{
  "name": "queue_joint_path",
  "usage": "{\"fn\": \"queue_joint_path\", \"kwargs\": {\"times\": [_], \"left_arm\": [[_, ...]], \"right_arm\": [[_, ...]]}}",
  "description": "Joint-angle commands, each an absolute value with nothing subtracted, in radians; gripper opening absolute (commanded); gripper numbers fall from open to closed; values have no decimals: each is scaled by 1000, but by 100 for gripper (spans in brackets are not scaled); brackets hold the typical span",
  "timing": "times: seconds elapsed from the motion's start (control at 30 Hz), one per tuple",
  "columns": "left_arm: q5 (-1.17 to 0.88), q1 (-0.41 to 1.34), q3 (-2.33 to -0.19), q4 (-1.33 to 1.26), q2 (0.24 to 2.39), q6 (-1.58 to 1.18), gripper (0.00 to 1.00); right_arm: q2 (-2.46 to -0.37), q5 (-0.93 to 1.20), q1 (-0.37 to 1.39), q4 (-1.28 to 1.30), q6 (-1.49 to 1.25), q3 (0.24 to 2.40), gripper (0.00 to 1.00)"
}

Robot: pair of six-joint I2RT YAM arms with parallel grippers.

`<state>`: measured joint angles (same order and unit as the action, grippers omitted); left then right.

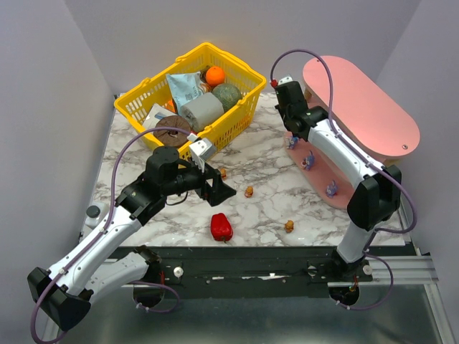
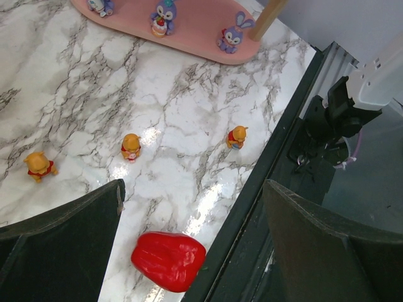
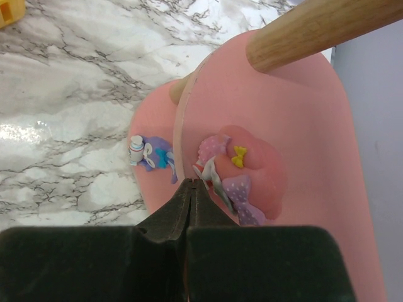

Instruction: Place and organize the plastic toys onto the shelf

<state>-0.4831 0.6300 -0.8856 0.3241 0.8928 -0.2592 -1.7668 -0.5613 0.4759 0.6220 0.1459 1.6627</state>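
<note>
A glossy red pepper [image 1: 221, 227] lies nearest the arm bases, close to the front edge of the marble counter [image 1: 265, 208]. To its right, also by that edge, stands an orange figurine [image 1: 289, 226]. A second orange figurine [image 1: 249, 191] and a third [image 1: 223, 173] stand farther back, each well apart from the others.

The left pincer [image 2: 192, 189] hangs over the counter just behind the pepper. Its jaws are spread wide, released, with nothing between them (its wrist camera sees the pepper low in the gap).

The pink shelf [image 1: 373, 122] stands along the right side of the counter. Three purple-blue figurines stand in a row on its lowest board: the near one [image 1: 332, 190], the middle one [image 1: 309, 160] and the far one [image 1: 292, 142].

The right pincer [image 3: 192, 189] is at the shelf's far end. It is clenched, jaw against jaw, on nothing, with its tips at the rim of the middle board. On that board, just beside the tips, lies a pink figurine [image 3: 236, 173] with a yellow bow. Whether the tips touch it I cannot tell. A wooden post [image 3: 315, 28] rises beyond it.

A yellow basket [image 1: 240, 72] of groceries sits at the far left.
</note>
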Motion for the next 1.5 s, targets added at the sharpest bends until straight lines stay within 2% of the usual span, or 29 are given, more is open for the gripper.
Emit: {"fn": "queue_joint_path", "kwargs": {"times": [0.0, 0.5, 0.77, 0.9, 1.0, 1.03, 1.13, 1.27, 1.47], "left_arm": [[-499, 624, -879, 331, 874, -261, 99], [-494, 620, -881, 333, 876, -258, 99], [-495, 617, -876, 327, 882, -259, 99], [-495, 617, -874, 318, 884, -259, 99], [-488, 615, -876, 313, 884, -261, 99], [-486, 614, -874, 311, 879, -261, 99], [-459, 615, -864, 298, 862, -262, 99], [-388, 615, -858, 285, 827, -271, 99], [-310, 614, -867, 281, 785, -281, 99]], "right_arm": [[-1796, -601, 468, 612, 126, 1693, 5], [-1825, -594, 453, 612, 112, 1720, 5], [-1732, -370, 456, 612, 109, 1661, 11], [-1672, -270, 463, 649, 78, 1661, 22], [-1638, -209, 482, 699, 49, 1637, 33], [-1614, -166, 491, 718, 45, 1620, 40], [-1545, -89, 547, 698, 23, 1502, 51], [-1490, -52, 685, 644, 3, 1343, 60], [-1482, 148, 770, 528, -19, 1175, 69]]}}
